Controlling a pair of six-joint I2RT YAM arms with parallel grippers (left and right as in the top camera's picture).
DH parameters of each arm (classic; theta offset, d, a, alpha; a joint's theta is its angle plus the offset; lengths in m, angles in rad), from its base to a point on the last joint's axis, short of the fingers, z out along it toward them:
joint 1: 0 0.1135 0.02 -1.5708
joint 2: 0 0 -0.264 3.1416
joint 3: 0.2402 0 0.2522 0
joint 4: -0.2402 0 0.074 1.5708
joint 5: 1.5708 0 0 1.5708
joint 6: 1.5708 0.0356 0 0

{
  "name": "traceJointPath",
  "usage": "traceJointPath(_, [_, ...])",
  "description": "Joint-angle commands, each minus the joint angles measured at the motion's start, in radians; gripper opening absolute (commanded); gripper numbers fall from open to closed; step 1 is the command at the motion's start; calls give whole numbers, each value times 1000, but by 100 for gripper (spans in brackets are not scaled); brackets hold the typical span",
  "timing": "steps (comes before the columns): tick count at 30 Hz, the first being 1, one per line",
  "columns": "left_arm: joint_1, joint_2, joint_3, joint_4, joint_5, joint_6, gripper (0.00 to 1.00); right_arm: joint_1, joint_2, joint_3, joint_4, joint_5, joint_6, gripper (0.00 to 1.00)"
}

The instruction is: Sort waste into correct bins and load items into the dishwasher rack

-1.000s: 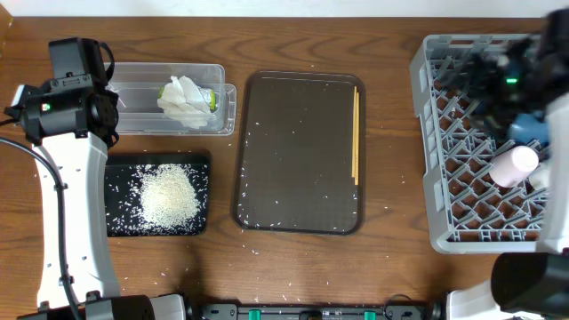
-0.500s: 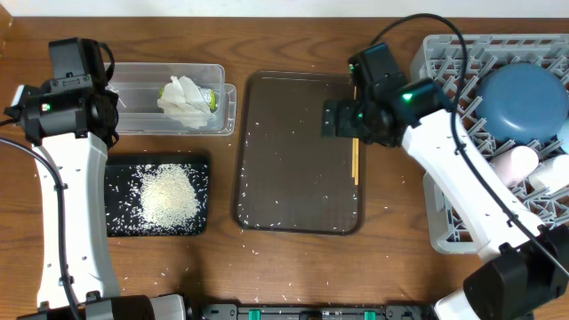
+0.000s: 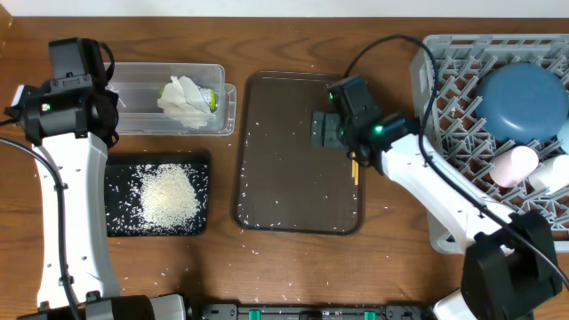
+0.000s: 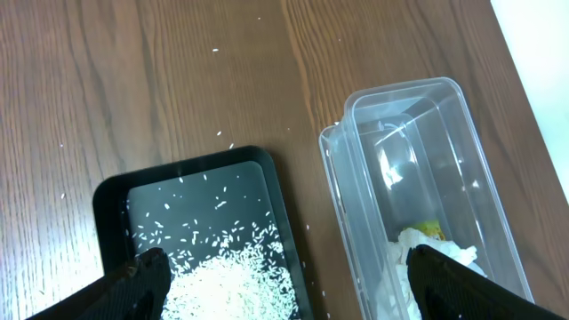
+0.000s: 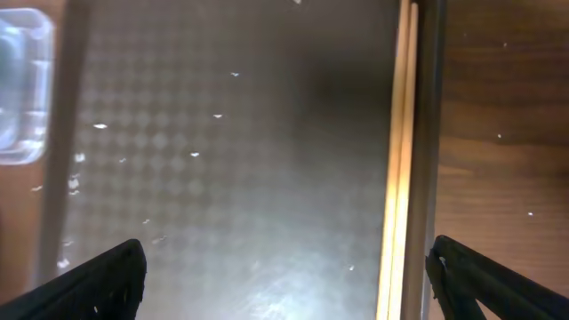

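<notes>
My right gripper [image 3: 324, 131] [image 5: 289, 289] is open and empty over the brown tray [image 3: 284, 187], just left of the wooden chopsticks [image 3: 355, 171] [image 5: 397, 178] lying along the tray's right rim. The dark-blue dish [image 3: 520, 98], pink cup [image 3: 511, 164] and white cup [image 3: 553, 175] sit in the grey rack [image 3: 444, 209]. I can see only part of the light-blue bowl, in the rack. My left gripper [image 4: 289, 284] is open and empty above the black tray [image 3: 116, 227] [image 4: 111, 191] holding the rice [image 3: 169, 196] [image 4: 236, 284]. The clear tub [image 3: 133, 80] [image 4: 418, 160] holds the tissue [image 3: 184, 98] [image 4: 436, 258] and wrapper [image 3: 212, 96] [image 4: 429, 229].
Stray rice grains are scattered over the brown tray [image 5: 222, 133] and the wooden table around it. The right arm's cable arcs over the gap between the tray and the rack. The left arm stands along the table's left edge.
My right arm has swung left from the rack to over the brown tray. The dark-blue dish now shows in the rack. The left arm has not moved.
</notes>
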Motion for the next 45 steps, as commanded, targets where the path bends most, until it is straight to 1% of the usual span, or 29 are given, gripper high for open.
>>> traceJointPath(1, [3, 5, 0, -3, -24, 9, 88, -16, -3, -56, 47, 82, 42, 99])
traceJointPath(6, [3, 5, 0, -3, -24, 9, 88, -45, 26, -92, 103, 67, 44, 99])
traceJointPath(11, [3, 5, 0, -3, -24, 9, 88, -122, 97, -92, 110, -131, -5, 99])
traceJointPath(12, [3, 5, 0, -3, -24, 9, 88, -137, 108, -92, 108, -153, -5, 96])
traceJointPath(14, [3, 5, 0, -3, -24, 9, 88, -157, 113, -92, 111, -167, -21, 95])
traceJointPath(17, [3, 5, 0, -3, -24, 9, 88, -160, 104, -90, 135, -171, -57, 97])
traceJointPath(19, [3, 5, 0, -3, -24, 9, 88, -154, 102, -90, 153, -190, -58, 99])
traceJointPath(22, [3, 5, 0, -3, -24, 9, 88, -139, 102, -90, 172, -233, -53, 99])
traceJointPath(32, [3, 5, 0, -3, -24, 9, 88, -62, 124, -91, 231, -203, -39, 99])
traceJointPath(42, [3, 5, 0, -3, -24, 9, 88, -58, 124, -91, 307, -167, -37, 99])
traceJointPath(45, [3, 5, 0, -3, -24, 9, 88, -58, 125, -91, 302, -151, -16, 99])
